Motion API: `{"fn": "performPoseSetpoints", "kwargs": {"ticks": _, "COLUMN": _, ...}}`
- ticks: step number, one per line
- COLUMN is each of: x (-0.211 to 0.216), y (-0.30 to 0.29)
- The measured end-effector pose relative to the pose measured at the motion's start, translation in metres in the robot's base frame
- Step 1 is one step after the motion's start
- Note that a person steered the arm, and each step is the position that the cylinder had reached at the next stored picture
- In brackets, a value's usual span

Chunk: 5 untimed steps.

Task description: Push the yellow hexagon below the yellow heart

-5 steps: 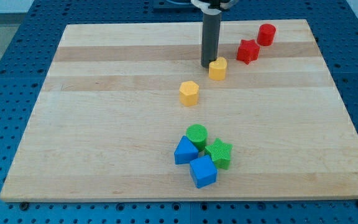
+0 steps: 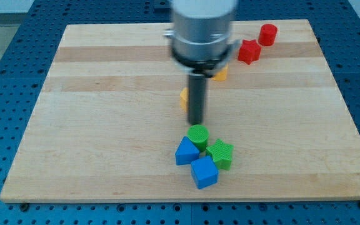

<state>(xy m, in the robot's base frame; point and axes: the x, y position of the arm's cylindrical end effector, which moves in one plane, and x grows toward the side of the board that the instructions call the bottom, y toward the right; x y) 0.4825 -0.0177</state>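
You are moving my tip (image 2: 195,122) just below the yellow hexagon (image 2: 184,97) — no pincer is showing — so circle left first, avoiding the green cylinder (image 2: 198,134).

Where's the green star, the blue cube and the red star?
green star (image 2: 220,154), camera view, its top face
blue cube (image 2: 204,171), camera view, its top face
red star (image 2: 249,50), camera view, its middle

arm: pale grey cylinder, blurred | black collar | my tip (image 2: 195,122): dark rod
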Motion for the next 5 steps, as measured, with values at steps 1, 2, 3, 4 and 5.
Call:
{"fn": "performPoseSetpoints", "kwargs": {"ticks": 1, "x": -0.012, "y": -0.019}}
{"fn": "performPoseSetpoints", "kwargs": {"ticks": 2, "x": -0.037, "y": -0.011}}
{"fn": "performPoseSetpoints", "kwargs": {"ticks": 3, "x": -0.056, "y": 0.006}}
{"fn": "performPoseSetpoints", "kwargs": {"ticks": 4, "x": -0.057, "y": 0.033}}
{"fn": "performPoseSetpoints", "kwargs": {"ticks": 5, "x": -0.055, "y": 0.02}}
